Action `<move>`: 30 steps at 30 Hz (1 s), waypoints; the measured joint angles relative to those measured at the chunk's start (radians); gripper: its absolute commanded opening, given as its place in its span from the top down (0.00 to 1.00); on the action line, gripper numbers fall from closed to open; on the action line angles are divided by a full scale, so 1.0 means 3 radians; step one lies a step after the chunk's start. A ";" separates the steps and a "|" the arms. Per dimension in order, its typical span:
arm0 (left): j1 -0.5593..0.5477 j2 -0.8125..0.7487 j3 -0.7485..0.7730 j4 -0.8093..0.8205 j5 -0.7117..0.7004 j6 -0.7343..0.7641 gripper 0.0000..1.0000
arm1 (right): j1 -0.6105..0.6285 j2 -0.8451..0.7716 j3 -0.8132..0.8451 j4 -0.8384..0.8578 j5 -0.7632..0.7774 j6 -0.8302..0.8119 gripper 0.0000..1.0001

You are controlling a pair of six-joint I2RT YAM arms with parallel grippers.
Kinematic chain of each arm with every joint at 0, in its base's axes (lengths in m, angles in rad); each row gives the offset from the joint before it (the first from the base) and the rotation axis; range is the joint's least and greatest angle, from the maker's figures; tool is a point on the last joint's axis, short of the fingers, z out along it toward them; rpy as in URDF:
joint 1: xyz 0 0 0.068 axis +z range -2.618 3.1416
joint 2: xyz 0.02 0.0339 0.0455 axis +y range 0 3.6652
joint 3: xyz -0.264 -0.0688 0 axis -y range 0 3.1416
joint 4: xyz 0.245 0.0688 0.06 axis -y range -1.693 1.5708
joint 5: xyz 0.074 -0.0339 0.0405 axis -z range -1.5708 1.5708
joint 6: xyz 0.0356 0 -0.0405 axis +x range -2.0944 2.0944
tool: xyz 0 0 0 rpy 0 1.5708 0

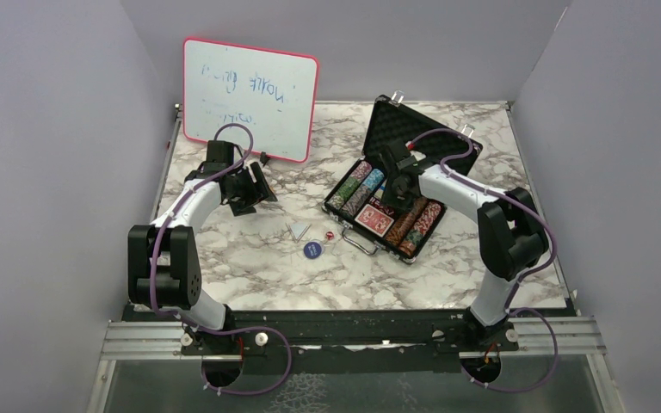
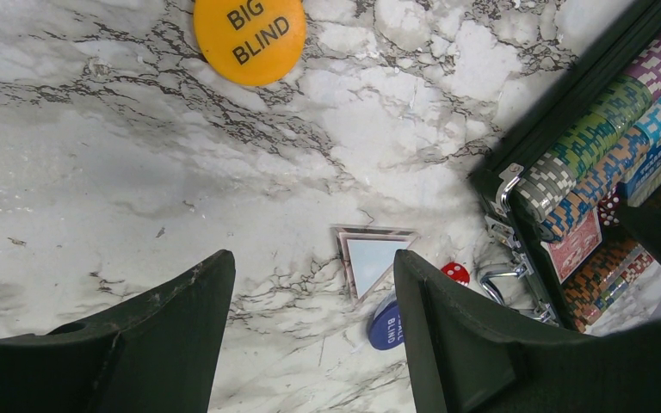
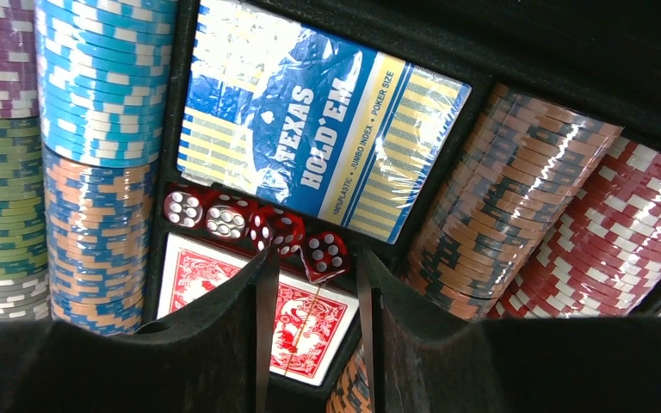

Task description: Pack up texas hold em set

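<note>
- The small black hard case (image 1: 393, 120) with foam lining stands open on the right half of the white marble table (image 1: 250, 275), lid raised at the far side.
- Striped multicolour poker chip stacks (image 3: 95, 103) lie in rows along both sides of the case tray.
- A wrapped blue "Texas Hold'em" card deck (image 3: 310, 129) fills the far middle compartment; the red-backed cards (image 3: 196, 274) fill the near one.
- Four tiny red dice (image 3: 228, 217) sit in the slot between the two decks.
- The right gripper (image 3: 317, 258) hangs over the case middle, fingers a narrow gap apart; the end die lies at the tips, clear of the left finger.
- The left gripper (image 2: 310, 267) hovers above bare marble near the pink-framed whiteboard (image 1: 250, 99), fingers wide apart, holding nothing.
- On the table left of the case: a loose red die (image 2: 455, 273), the blue round button (image 2: 385, 325) and a flat white angular piece (image 2: 372, 258), close together.
- The orange round "BIG BLIND" button (image 2: 250, 34) lies apart from them.
</note>
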 measured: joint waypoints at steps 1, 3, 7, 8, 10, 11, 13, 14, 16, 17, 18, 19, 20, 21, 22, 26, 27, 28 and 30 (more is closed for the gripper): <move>0.0000 0.0000 0.0000 0.0000 0.0000 0.0000 0.29 | 0.0000 -0.0011 0.0000 0.0000 0.0000 0.0000 0.58; 0.0000 0.0000 0.0000 0.0000 0.0000 0.0000 0.29 | 0.0000 -0.0031 0.0000 0.0001 0.0000 -0.0004 0.57; 0.0000 0.0000 0.0000 0.0000 0.0000 0.0000 0.29 | 0.0000 -0.0046 0.0000 0.0019 -0.0001 -0.0041 0.57; 0.0000 0.0000 0.0000 0.0000 -0.0001 0.0000 0.29 | 0.0000 -0.0048 0.0000 0.0027 -0.0001 -0.0055 0.57; 0.0000 0.0000 0.0000 0.0000 -0.0001 0.0000 0.29 | 0.0000 -0.0050 0.0000 0.0033 -0.0004 -0.0065 0.57; 0.0000 0.0000 0.0000 -0.0001 -0.0001 0.0000 0.29 | 0.0000 -0.0050 0.0000 0.0039 -0.0006 -0.0065 0.57; 0.0000 0.0000 0.0000 0.0000 -0.0001 0.0000 0.29 | -0.0001 -0.0050 0.0000 0.0055 -0.0027 -0.0065 0.57; 0.0000 0.0000 0.0000 -0.0001 -0.0001 0.0000 0.29 | -0.0001 -0.0050 0.0000 0.0064 -0.0038 -0.0064 0.57; 0.0000 0.0000 0.0000 -0.0001 -0.0001 0.0000 0.29 | -0.0001 -0.0050 0.0000 0.0084 -0.0061 -0.0064 0.57; 0.0000 0.0000 0.0000 -0.0001 -0.0001 0.0000 0.29 | -0.0001 -0.0050 0.0000 0.0094 -0.0075 -0.0062 0.57; 0.0000 0.0000 0.0000 0.0000 -0.0001 0.0000 0.29 | -0.0001 -0.0050 0.0000 0.0104 -0.0090 -0.0062 0.57; 0.0000 0.0000 0.0000 -0.0001 -0.0001 0.0000 0.30 | -0.0001 -0.0050 0.0000 0.0111 -0.0106 -0.0062 0.57; 0.0000 0.0000 0.0000 0.0000 -0.0001 0.0000 0.29 | -0.0001 -0.0050 0.0000 0.0114 -0.0114 -0.0061 0.57; 0.0000 0.0000 0.0000 -0.0001 -0.0001 0.0000 0.29 | -0.0001 -0.0050 0.0000 0.0118 -0.0120 -0.0061 0.57; 0.0000 0.0000 0.0000 0.0000 -0.0001 0.0000 0.29 | -0.0001 -0.0048 0.0000 0.0122 -0.0127 -0.0061 0.56; 0.0000 0.0000 0.0000 -0.0001 -0.0001 0.0000 0.29 | -0.0001 -0.0037 -0.0001 0.0131 -0.0144 -0.0060 0.54; 0.0000 0.0000 0.0000 -0.0001 -0.0001 0.0000 0.29 | -0.0001 -0.0024 -0.0003 0.0142 -0.0144 -0.0058 0.54; 0.0000 0.0000 0.0000 -0.0001 -0.0001 0.0000 0.29 | -0.0001 -0.0013 -0.0003 0.0153 -0.0144 -0.0058 0.54; 0.0000 0.0000 0.0000 0.0000 -0.0001 0.0000 0.29 | -0.0003 0.0018 -0.0003 0.0178 -0.0144 -0.0058 0.53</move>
